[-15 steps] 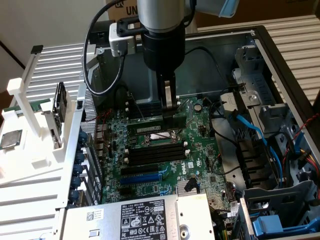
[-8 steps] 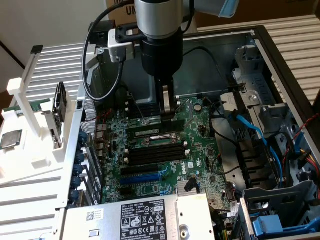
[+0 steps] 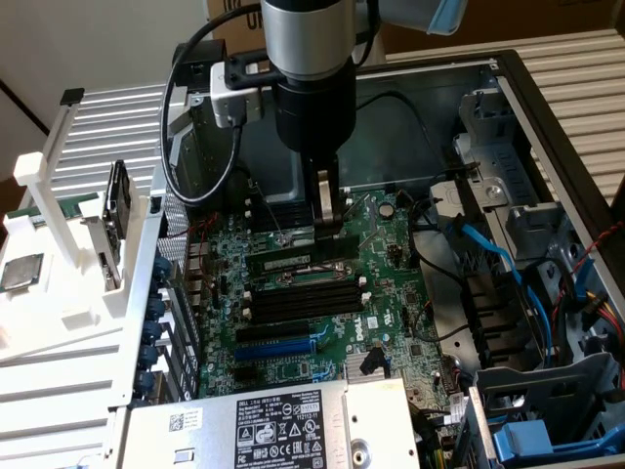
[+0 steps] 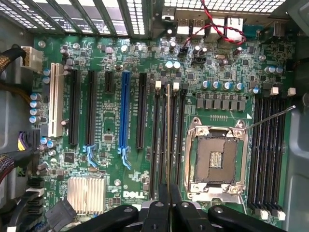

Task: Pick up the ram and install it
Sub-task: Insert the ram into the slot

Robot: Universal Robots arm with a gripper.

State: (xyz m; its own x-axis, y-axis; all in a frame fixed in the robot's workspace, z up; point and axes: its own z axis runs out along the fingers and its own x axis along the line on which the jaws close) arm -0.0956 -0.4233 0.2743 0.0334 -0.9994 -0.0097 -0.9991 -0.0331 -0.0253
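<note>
Pincer [image 3: 327,223] [image 4: 169,205] pinches the ram [image 3: 288,260] [image 4: 168,145] by its thin edge, fingers pressed against both faces. It stands on edge along the black memory slots [image 3: 293,293] of the motherboard [image 4: 111,174], beside the empty processor socket [image 4: 215,162]; whether it is fully seated I cannot tell

We are finding open room straight above the motherboard [image 3: 386,269]. The gripper [image 3: 327,227], clamping the ram [image 3: 288,259], is occupying the slot rows. Blue cables [image 3: 493,252] and the drive cage [image 3: 508,210] are crowding the exterior view's right, and the power supply [image 3: 283,430] is blocking the board's front edge.
</note>
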